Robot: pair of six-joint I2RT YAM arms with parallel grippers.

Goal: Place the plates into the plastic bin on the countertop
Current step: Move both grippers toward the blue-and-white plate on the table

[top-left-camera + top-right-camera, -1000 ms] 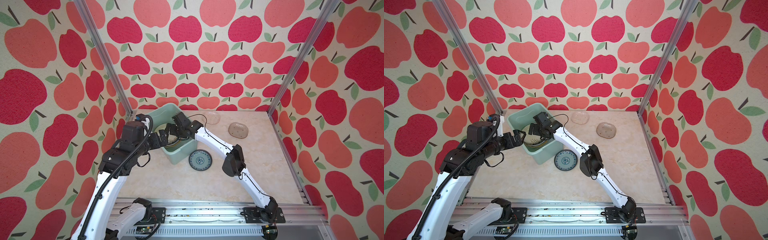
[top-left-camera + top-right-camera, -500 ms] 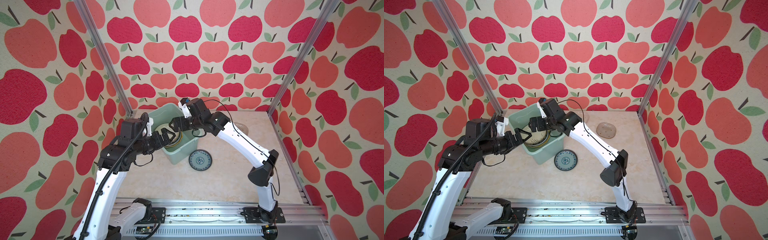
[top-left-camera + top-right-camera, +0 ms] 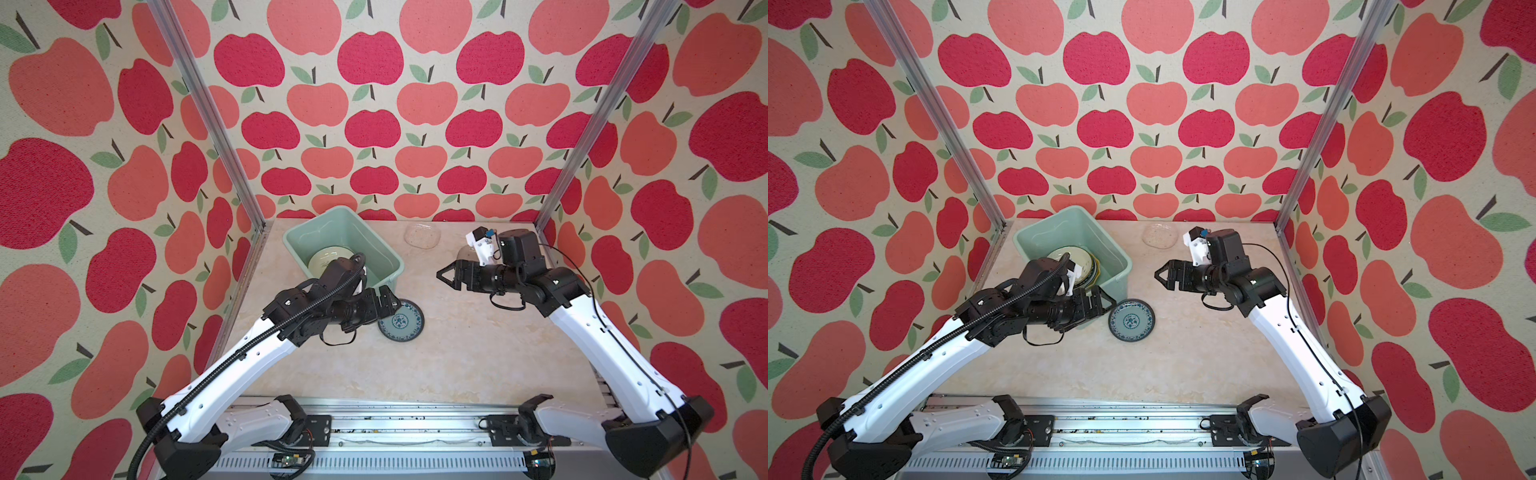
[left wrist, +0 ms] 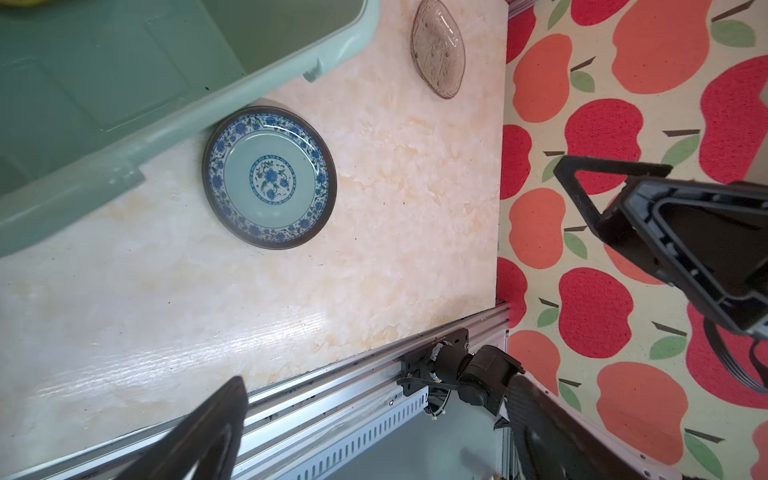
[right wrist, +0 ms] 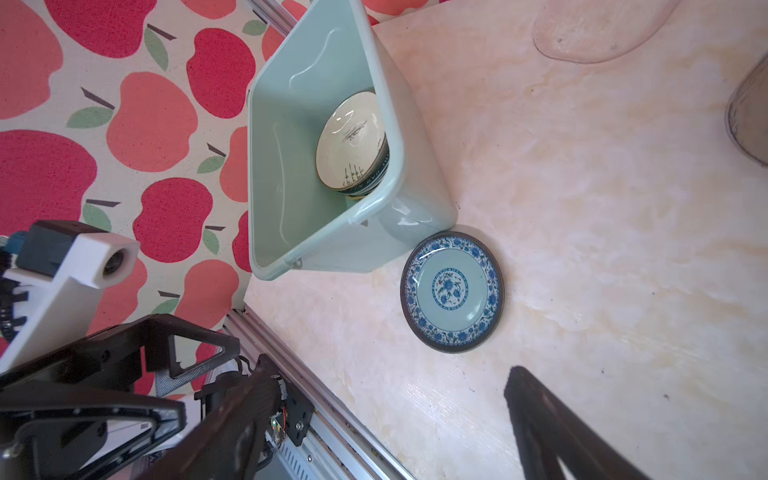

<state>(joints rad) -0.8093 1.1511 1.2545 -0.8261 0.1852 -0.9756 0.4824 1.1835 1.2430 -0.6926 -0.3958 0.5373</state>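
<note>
Plates (image 5: 353, 145) in bin (image 5: 286, 166): rim lettering unreadable. Smoky oval dish (image 4: 437, 48) whole only in left wrist view (right arm (image 3: 582, 328) mostly covers it from above). Left jaws, right jaws apart, empty.

In both top views the lower centre of the countertop (image 3: 457, 365) lies bare, a broad open stretch between the two arms. Left of centre the plastic bin (image 3: 357, 237) blocks the way, its middle filled by stacked plates (image 3: 328, 259), and a teal patterned plate (image 3: 401, 323) lies flat against its near corner. Toward the upper centre sit a clear glass dish (image 3: 422, 237) and a smoky dish (image 4: 437, 48), with bare counter around them.
</note>
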